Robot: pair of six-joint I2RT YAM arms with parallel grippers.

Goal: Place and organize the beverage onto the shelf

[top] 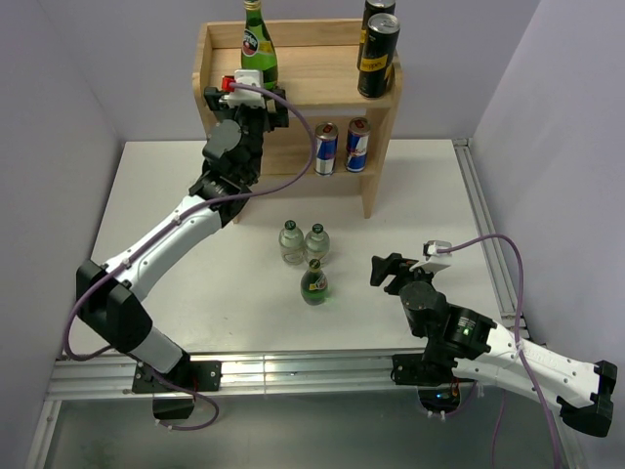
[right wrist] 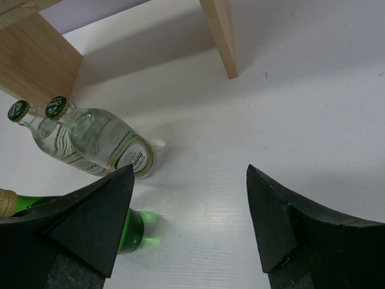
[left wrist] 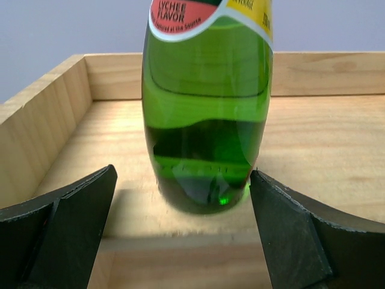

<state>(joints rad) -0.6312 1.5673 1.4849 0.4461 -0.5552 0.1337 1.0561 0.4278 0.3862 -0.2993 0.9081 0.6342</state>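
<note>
The light-wood shelf [top: 299,68] stands at the back of the table. A tall green bottle [top: 258,44] stands upright on the left of its top tier. My left gripper [top: 250,84] is open just in front of it. In the left wrist view the bottle [left wrist: 204,120] stands on the wood between the two spread fingers [left wrist: 72,229], with the right one close to its base. My right gripper [top: 386,269] is open and empty over the table, right of a small green bottle [top: 313,281] and two clear bottles [top: 292,241].
Two black cans [top: 378,54] stand on the right of the top tier. Two Red Bull cans [top: 341,147] stand on the lower tier. The right wrist view shows the clear bottles [right wrist: 114,144], the small green bottle [right wrist: 129,232] and a shelf leg [right wrist: 219,36].
</note>
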